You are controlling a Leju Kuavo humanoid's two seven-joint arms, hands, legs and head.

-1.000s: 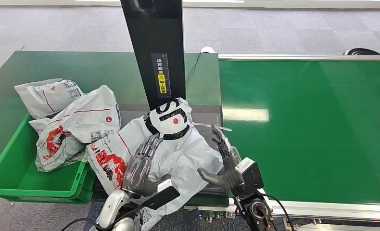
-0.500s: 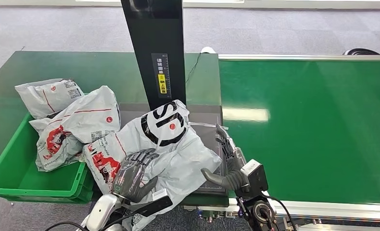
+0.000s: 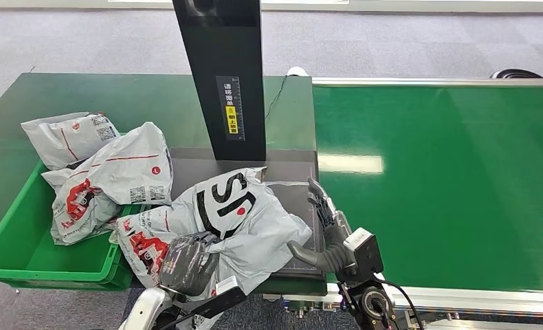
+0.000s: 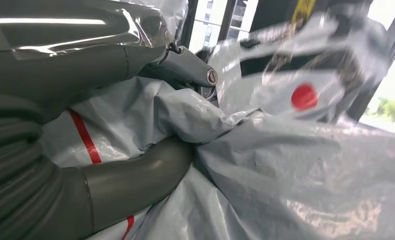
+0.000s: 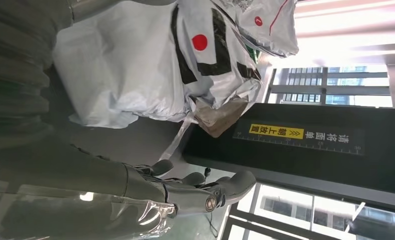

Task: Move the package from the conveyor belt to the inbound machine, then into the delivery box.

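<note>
The grey package (image 3: 245, 213) lies on the dark scanner plate (image 3: 293, 196) beneath the black post (image 3: 220, 75), the left hand (image 3: 188, 261) clamping its near edge, seemingly to drag it toward the green bin (image 3: 21, 254), while the right hand (image 3: 324, 230) rests alongside, fingers (image 3: 320, 203) apart.

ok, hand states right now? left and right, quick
Left hand: grips the near edge of the grey package, fingers curled into the plastic.
Right hand: open, holding nothing, beside the package.
</note>
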